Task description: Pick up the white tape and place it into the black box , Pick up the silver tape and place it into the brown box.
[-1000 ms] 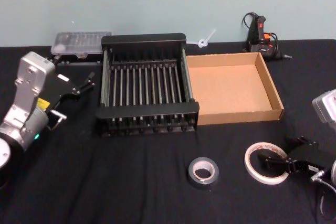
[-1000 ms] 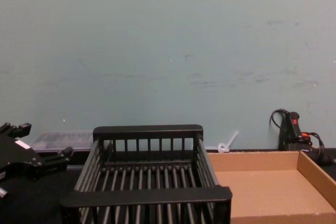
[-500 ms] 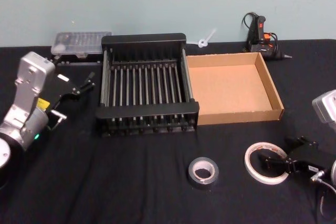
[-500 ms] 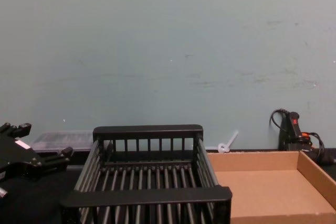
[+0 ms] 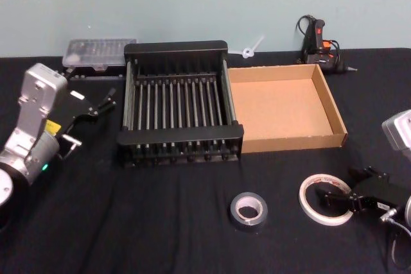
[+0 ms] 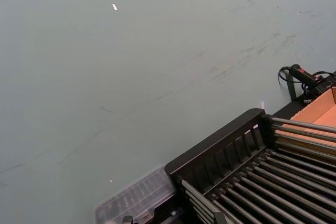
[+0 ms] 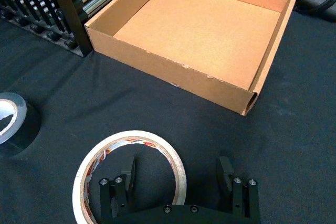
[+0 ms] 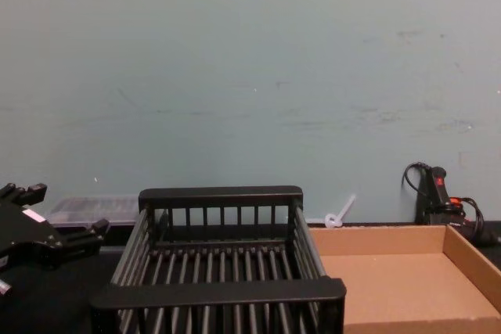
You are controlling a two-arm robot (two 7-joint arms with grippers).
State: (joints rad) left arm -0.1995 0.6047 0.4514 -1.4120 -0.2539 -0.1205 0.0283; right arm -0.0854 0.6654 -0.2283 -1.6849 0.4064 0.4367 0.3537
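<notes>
**Right tool spread over the white tape's right rim**

The right tool [image 5: 335, 198] lies low on the near right of the tabletop [image 5: 160, 222], fingers apart: one inside the white tape [image 5: 323, 198], one outside. The tape's reddish core print is unreadable. The silver tape [image 5: 248, 210] lies flat to its left. The black box [image 5: 180, 104] and brown box [image 5: 286, 107] stand farther back, touching. The left tool [image 5: 96, 106] hovers left of the black box, fingers parted.

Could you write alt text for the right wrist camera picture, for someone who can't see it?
The right hand, open, straddles the right rim of a white tape ring lying flat on a black cloth. Behind are an empty cardboard box, a black crate and a grey tape roll.
</notes>
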